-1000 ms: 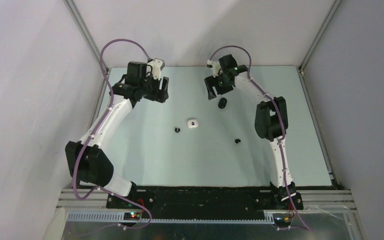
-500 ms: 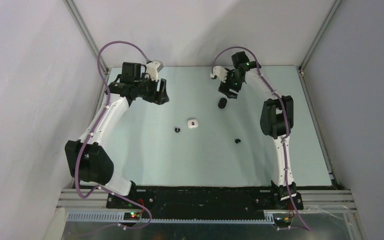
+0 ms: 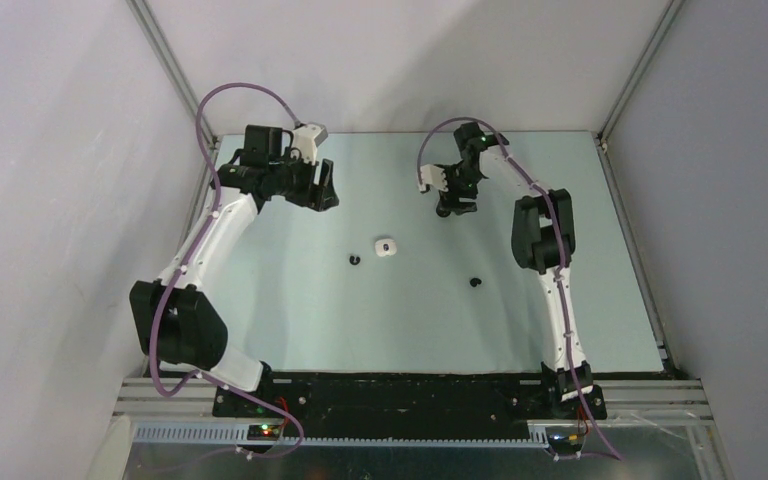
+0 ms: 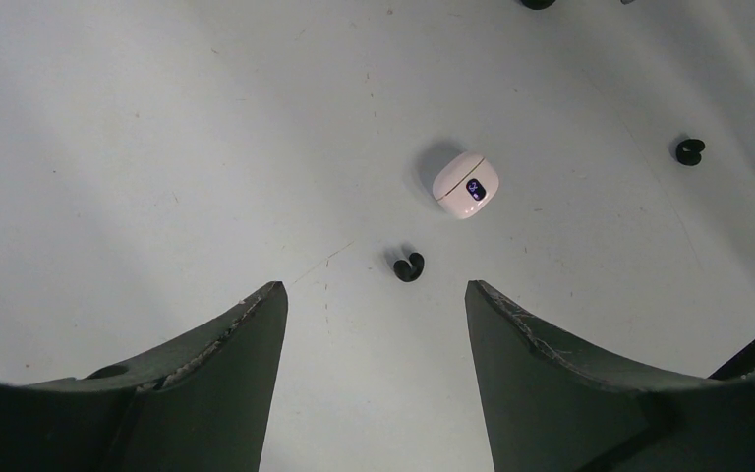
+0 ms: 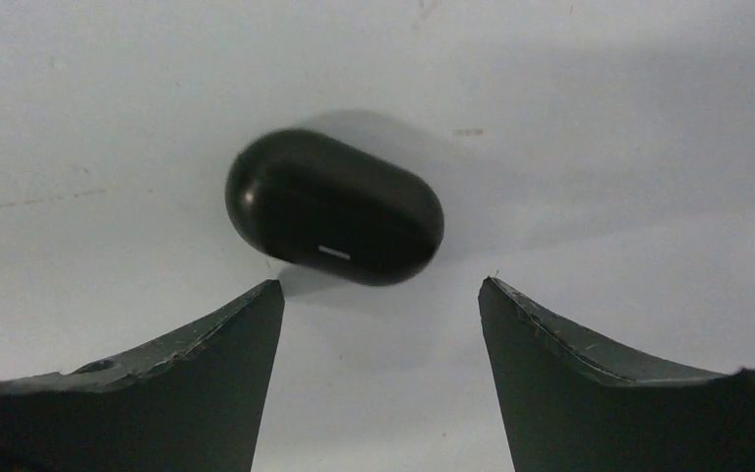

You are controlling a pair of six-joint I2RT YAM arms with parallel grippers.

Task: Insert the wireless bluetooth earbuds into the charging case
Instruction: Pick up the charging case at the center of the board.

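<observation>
A closed black charging case (image 5: pixel 334 206) lies on the table just beyond my right gripper's (image 5: pixel 381 285) tips. That gripper is open and empty. In the top view the right gripper (image 3: pixel 457 206) hangs over the case and covers it. A closed white case (image 3: pixel 385 247) lies mid-table, with one black earbud (image 3: pixel 355 260) to its left and another (image 3: pixel 476 283) to the right. My left gripper (image 3: pixel 322 190) is open and empty at the back left. Its wrist view shows the white case (image 4: pixel 466 184) and both black earbuds (image 4: pixel 408 266), (image 4: pixel 690 150). No white earbuds show.
The pale table (image 3: pixel 290 310) is fenced by metal rails (image 3: pixel 624 200) and white walls. The arm bases stand at the near edge (image 3: pixel 400 395). A purple cable loops above each arm.
My right arm folded back and its gripper turned down over the black case, which now sits under it. My left gripper barely moved. The cases and earbuds have not moved.
</observation>
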